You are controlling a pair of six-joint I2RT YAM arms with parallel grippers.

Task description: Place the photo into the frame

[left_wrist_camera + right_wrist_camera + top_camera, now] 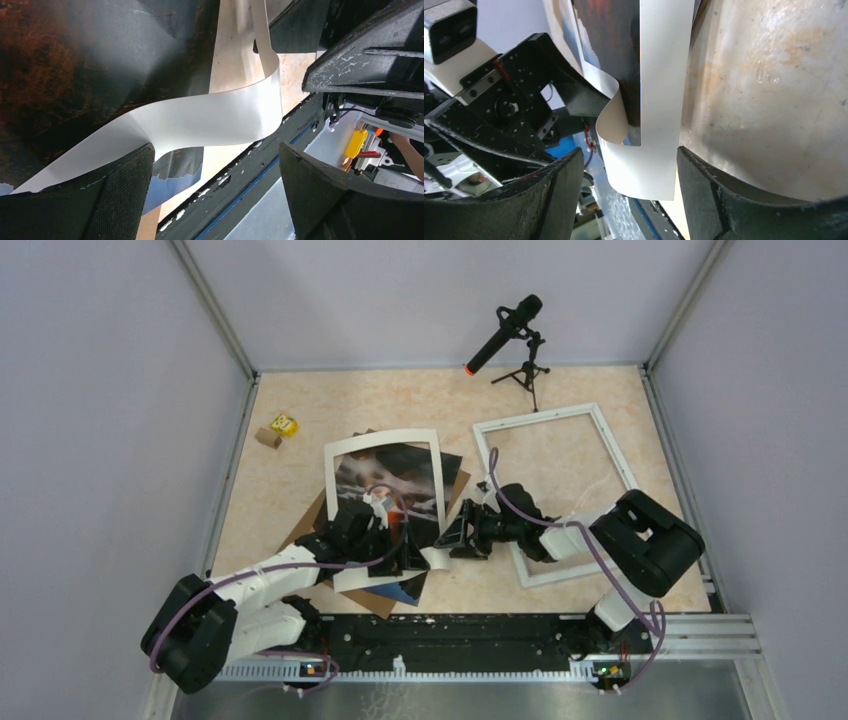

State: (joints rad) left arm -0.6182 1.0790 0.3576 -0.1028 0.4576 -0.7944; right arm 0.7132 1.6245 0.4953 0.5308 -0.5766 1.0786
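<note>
1. Nothing is in the frame [536, 417] yet. It lies flat on the right of the table [290, 475], and bare tabletop shows through its opening.
2. The photo [395, 478] lies left of centre, well apart from the frame. It is sandwiched in a skewed stack, with the mat [383, 438] on top and the backing board [308, 525] beneath.
3. The mat's near strip is buckled up off the photo into a loose curl. This looks like the step of clearing the mat away so the photo can be reached.
4. The left gripper [408, 558] hangs at the stack's near edge with its jaws wide apart. The curled strip crosses the gap and brushes past one finger [120, 200], but nothing is pinched.
5. The right gripper [452, 540] faces it from the stack's right side, only partly open. The mat's corner sits between its fingers [559, 190], unclamped.
6. What is left, as I judge it:
   - get the mat off;
   - take hold of the photo alone;
   - carry it across to the frame;
   - lay it squarely inside.
7. That is nearly the whole task, and the creased mat may snag the photo.
</note>
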